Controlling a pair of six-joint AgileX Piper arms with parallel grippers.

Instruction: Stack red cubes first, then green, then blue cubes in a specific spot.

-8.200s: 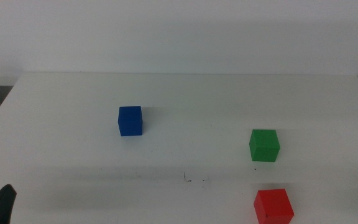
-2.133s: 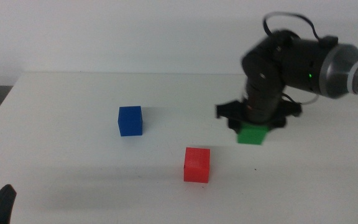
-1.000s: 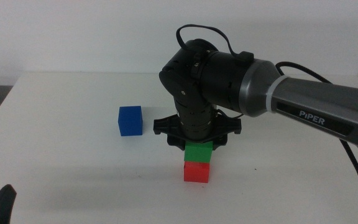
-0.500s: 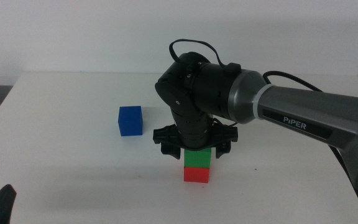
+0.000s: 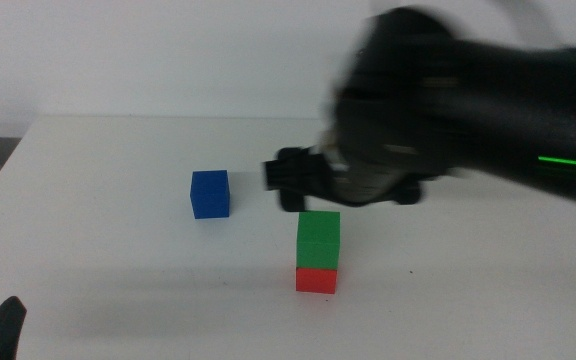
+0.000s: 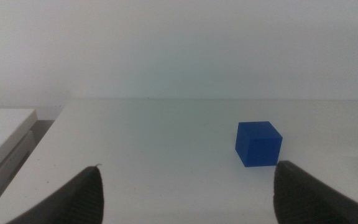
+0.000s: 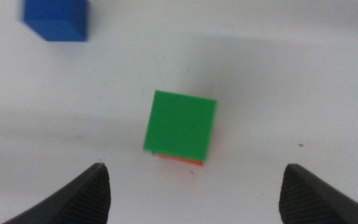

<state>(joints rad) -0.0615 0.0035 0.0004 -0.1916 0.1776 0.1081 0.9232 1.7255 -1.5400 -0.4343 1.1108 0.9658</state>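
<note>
Green cube (image 5: 318,239) rests on red cube (image 5: 316,279); right end effector (image 5: 343,185), jaws apart and empty, hangs just above. Blue cube (image 5: 209,194) lies apart toward the left side, nearer the waiting, jaws-apart left end effector (image 6: 185,193).

Right gripper (image 7: 191,186) hangs spread wide; left gripper (image 6: 185,193) waits above the table.

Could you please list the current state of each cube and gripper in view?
Small matte green cube: stacked on the red one, released.
Small matte red cube: on the table, under green.
Small matte blue cube: alone, untouched.
Right gripper: open, above the stack.
Left gripper: open, waiting, facing blue.
</note>
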